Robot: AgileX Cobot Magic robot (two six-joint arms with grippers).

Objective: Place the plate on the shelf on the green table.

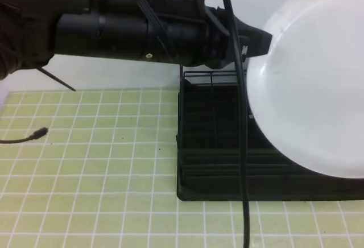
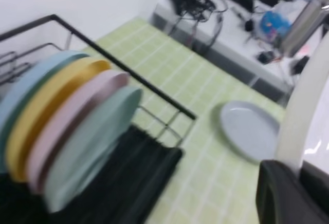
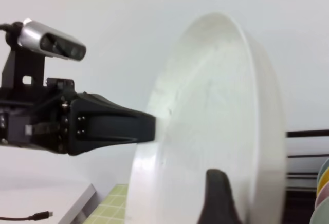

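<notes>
White plate (image 1: 318,89): glossy and round, held up on edge at the right of the high view, above the right end of the rack; in the right wrist view it fills the middle of the frame.
Left gripper (image 1: 263,40): reaches in from the upper left of the high view, jaws clenched on the plate's left rim.
Right gripper (image 3: 218,196): one dark finger shows at the bottom of the right wrist view, against the plate; I cannot tell whether it grips.
Shelf (image 1: 210,145): black wire dish rack with ridged tray, centre-right on the table.
Green table (image 1: 85,162): light yellow-green tiles, white grout.
Racked plates: blue (image 2: 23,88), yellow (image 2: 49,108), pink (image 2: 72,126) and mint-green (image 2: 95,144) stand in a row, left of the left wrist view.
Grey plate (image 2: 249,129): flat on the tiles, right of the rack.
Cable end (image 1: 31,136): at the left edge of the high view.
</notes>
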